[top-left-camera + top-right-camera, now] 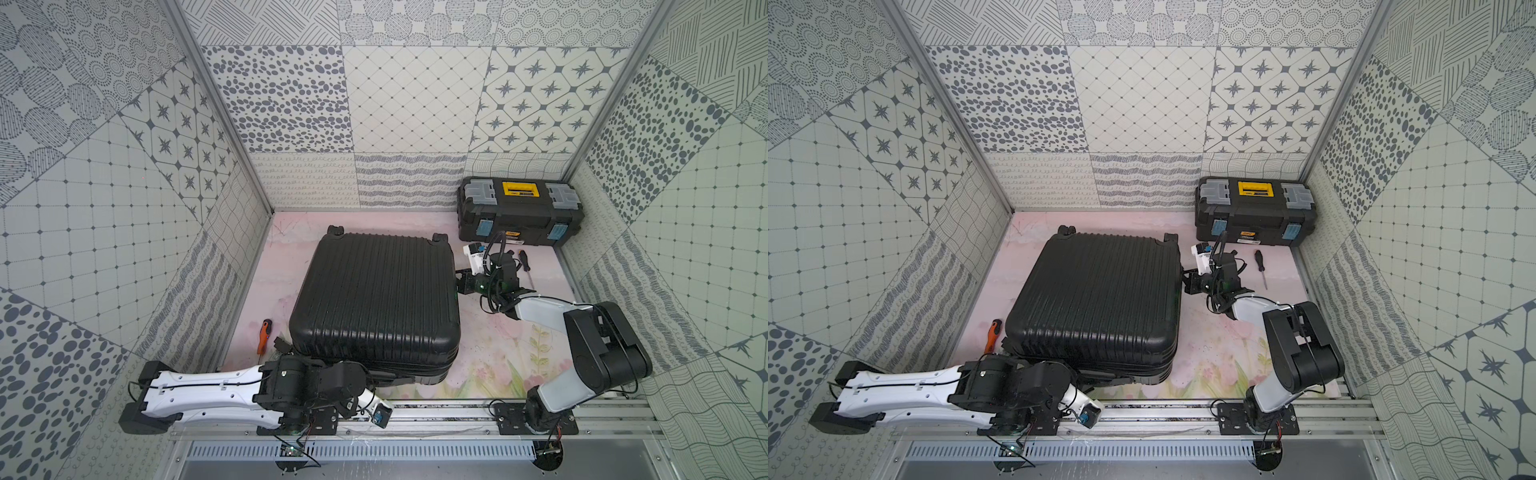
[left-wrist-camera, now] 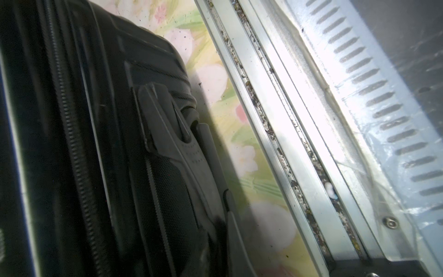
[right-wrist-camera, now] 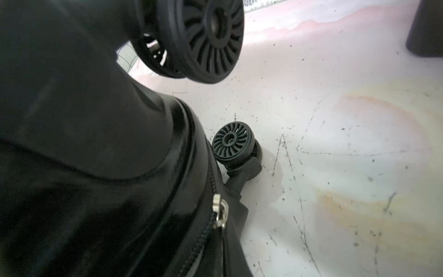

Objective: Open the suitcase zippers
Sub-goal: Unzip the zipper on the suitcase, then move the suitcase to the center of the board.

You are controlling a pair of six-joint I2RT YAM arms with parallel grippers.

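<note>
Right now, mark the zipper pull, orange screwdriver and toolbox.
zipper pull (image 3: 220, 214): right wrist view, silver body.
orange screwdriver (image 1: 263, 336): in a top view, handle.
toolbox (image 1: 520, 192): in a top view, yellow handle.

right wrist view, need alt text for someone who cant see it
Close-up of a glossy black suitcase corner, its zipper track running along the seam with a silver metal pull on it. A large spoked spinner wheel looms near the lens and a second wheel shows farther off, over a pale, scuffed pinkish mat.

Left arm folded — right hand closed
</note>
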